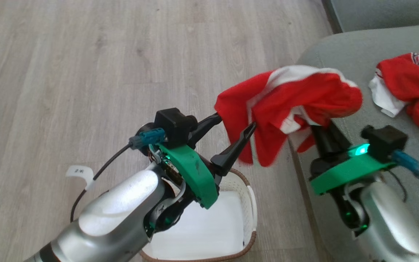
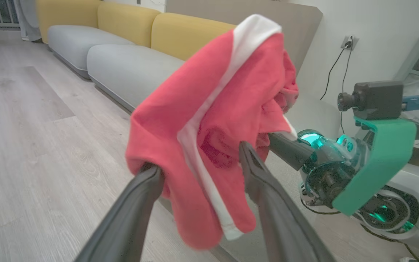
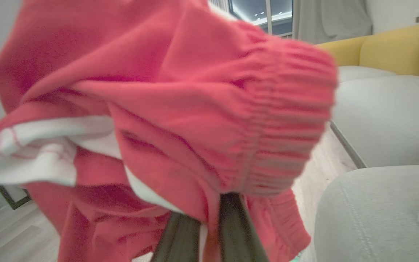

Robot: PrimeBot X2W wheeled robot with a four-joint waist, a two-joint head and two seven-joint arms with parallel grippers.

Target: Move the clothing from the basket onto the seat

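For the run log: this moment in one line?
left gripper open, touching garment; right gripper shut on garment; garment aloft at seat edge; second garment on seat; basket on floor

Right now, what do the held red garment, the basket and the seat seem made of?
The red garment: thin matte fabric, probably synthetic knit; it drapes in soft folds with a gathered waistband. The basket: smooth white plastic, perforated wall, brown woven-look rim. The seat: matte grey-green woven upholstery, likely; stitched seam.

clothing (image 1: 296,94): thin matt cloth | basket (image 1: 250,203): perforated plastic | floor (image 1: 86,54): matt wood
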